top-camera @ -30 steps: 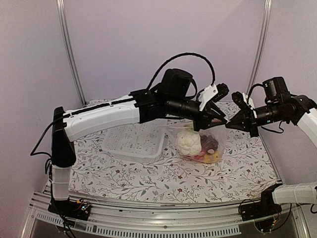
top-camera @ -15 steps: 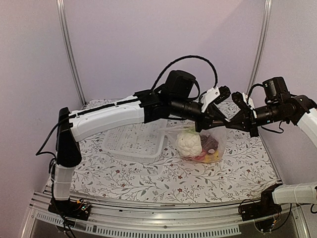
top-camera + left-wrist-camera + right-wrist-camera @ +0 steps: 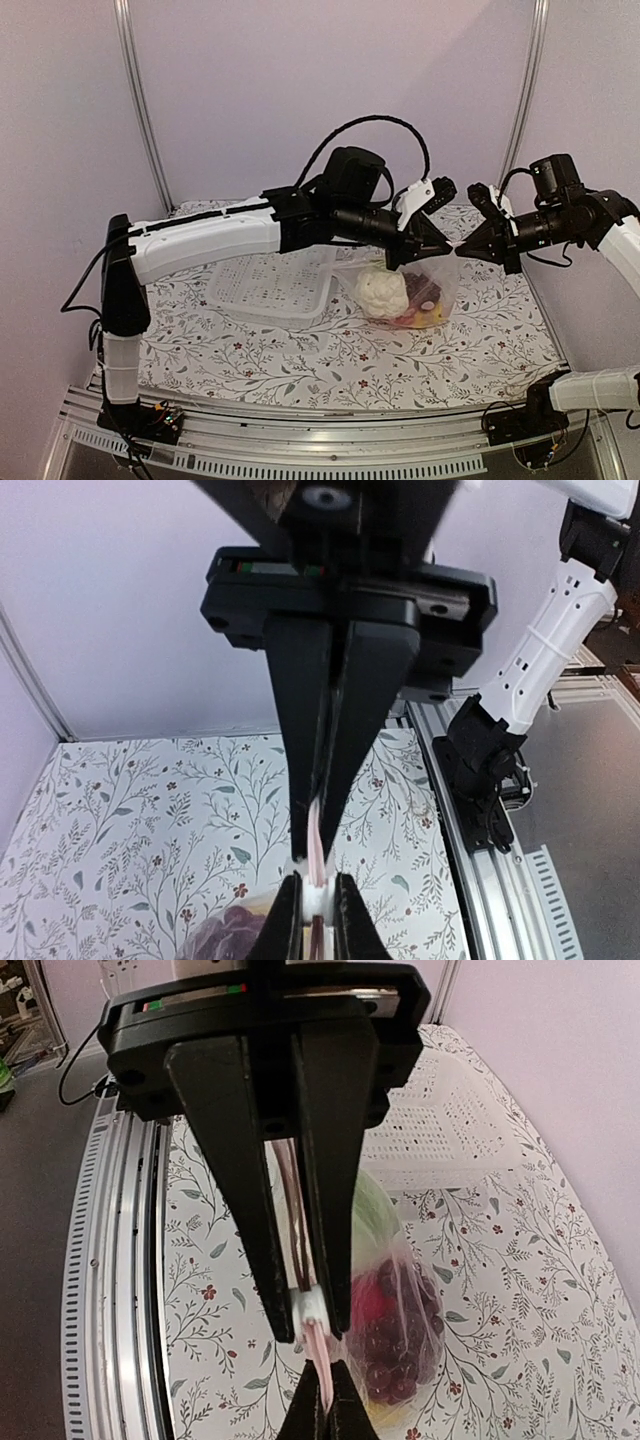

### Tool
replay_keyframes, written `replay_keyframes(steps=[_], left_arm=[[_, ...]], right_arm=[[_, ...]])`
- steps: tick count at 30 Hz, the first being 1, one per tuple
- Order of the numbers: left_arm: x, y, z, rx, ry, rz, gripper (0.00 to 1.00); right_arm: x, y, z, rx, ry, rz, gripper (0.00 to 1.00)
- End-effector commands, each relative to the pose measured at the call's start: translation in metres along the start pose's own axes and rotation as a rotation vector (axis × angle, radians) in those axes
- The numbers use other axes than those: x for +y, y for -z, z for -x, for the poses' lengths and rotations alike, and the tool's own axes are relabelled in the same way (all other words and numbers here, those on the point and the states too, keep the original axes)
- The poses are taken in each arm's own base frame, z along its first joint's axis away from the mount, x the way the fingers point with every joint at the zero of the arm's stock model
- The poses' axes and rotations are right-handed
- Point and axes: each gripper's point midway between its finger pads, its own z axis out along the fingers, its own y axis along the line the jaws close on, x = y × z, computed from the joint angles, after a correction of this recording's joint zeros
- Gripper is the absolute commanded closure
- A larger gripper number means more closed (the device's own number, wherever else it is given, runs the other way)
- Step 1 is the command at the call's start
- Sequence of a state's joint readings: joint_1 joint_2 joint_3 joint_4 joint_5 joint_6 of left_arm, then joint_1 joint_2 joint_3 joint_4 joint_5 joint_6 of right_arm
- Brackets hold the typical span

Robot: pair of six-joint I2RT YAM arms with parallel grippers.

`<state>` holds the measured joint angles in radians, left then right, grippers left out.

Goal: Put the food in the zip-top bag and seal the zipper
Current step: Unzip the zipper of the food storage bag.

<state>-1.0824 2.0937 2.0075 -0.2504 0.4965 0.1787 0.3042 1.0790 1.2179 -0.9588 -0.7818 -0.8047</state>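
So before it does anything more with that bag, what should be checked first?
1. Food inside the zip-top bag: ok. The cauliflower and grapes show through the plastic.
2. Left fingers closed on the zipper: ok.
3. Right fingers closed on the zipper: ok.
4. Zipper pressed shut along its whole length: cannot tell. The fingers hide most of it.
5. The two pairs of fingers well clear of each other: not ok. Their tips nearly touch on the strip.
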Motion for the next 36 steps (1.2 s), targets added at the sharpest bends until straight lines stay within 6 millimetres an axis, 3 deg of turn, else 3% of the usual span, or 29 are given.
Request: replay_keyframes(steps=[1, 14, 36], left_arm=[[0.022, 0.037, -0.036, 0.098, 0.077, 0.088, 0.95], [0.019, 0.092, -0.083, 0.133, 0.139, 0.212, 0.95], [0.024, 0.145, -0.113, 0.143, 0.139, 0.345, 0.95]], right_arm=[[-0.028, 0.023, 0.012, -0.036, 0.024, -0.102, 1.0], [-0.079, 0.045, -0.009, -0.022, -0.057, -0.21, 1.0], [-0.104, 0.053, -0.021, -0.006, -0.128, -0.268, 1.0]])
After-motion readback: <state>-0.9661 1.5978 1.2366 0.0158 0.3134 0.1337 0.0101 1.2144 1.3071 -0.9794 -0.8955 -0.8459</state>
